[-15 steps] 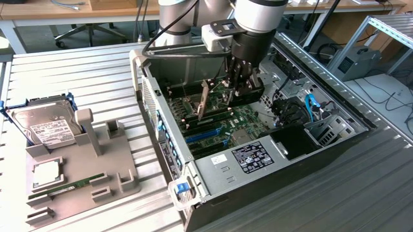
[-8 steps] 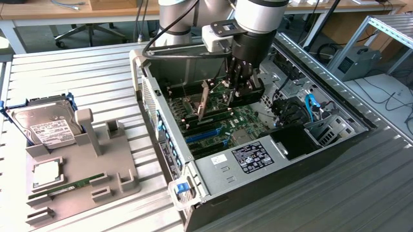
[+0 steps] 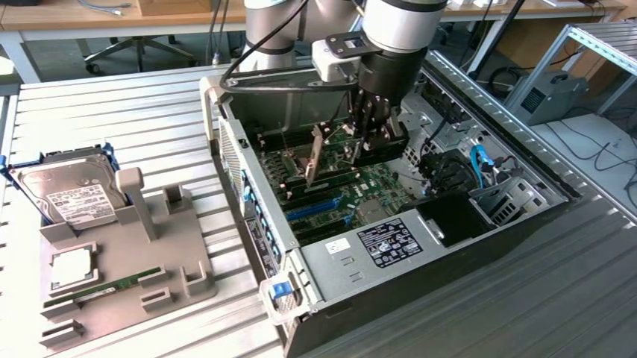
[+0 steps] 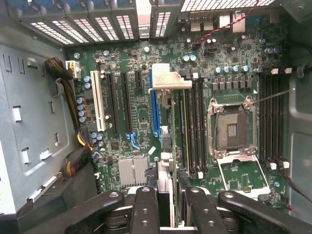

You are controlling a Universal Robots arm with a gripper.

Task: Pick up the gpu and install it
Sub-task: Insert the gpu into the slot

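The gpu (image 4: 168, 79) hangs edge-on inside the open computer case (image 3: 261, 224), its silver bracket toward the case's slotted back wall. My gripper (image 4: 168, 197) is shut on the card's thin body, a dark finger (image 4: 146, 207) on each side. The card hovers just above the motherboard (image 4: 141, 117), alongside the long blue slot (image 4: 155, 109), and does not look seated in it. In the exterior view, the gripper (image 3: 371, 145) reaches down into the middle of the case, and the gpu (image 3: 316, 160) stands tilted with its bracket near the case's rear wall.
An empty CPU socket (image 4: 234, 129) and dark memory slots (image 4: 195, 126) lie beside the card. A black cable bundle (image 4: 73, 146) runs along the case wall. Outside the case, a grey holder (image 3: 130, 253) carries a hard drive (image 3: 70, 195) and a green RAM stick (image 3: 115, 287).
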